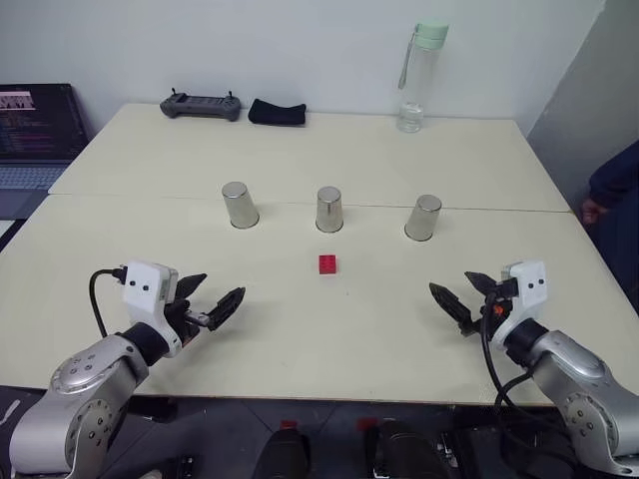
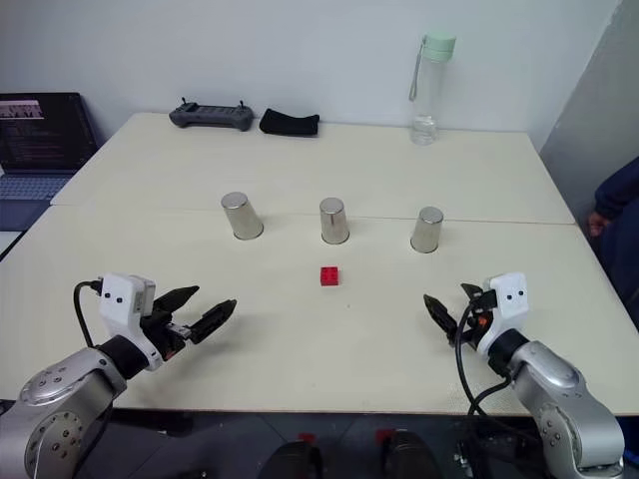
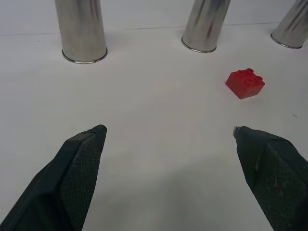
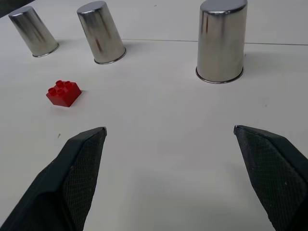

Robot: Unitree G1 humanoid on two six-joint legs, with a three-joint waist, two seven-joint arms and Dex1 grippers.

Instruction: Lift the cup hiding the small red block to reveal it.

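Now | cream table (image 1: pixel 499 160) against a white wall, laptop (image 1: pixel 35 135) at its left | three upturned silver cups (image 1: pixel 329 210) in a row | small red block (image 1: pixel 327 264) studded, uncovered, just before the middle cup | left gripper (image 1: pixel 212 302) and right gripper (image 1: pixel 461 297) released, empty
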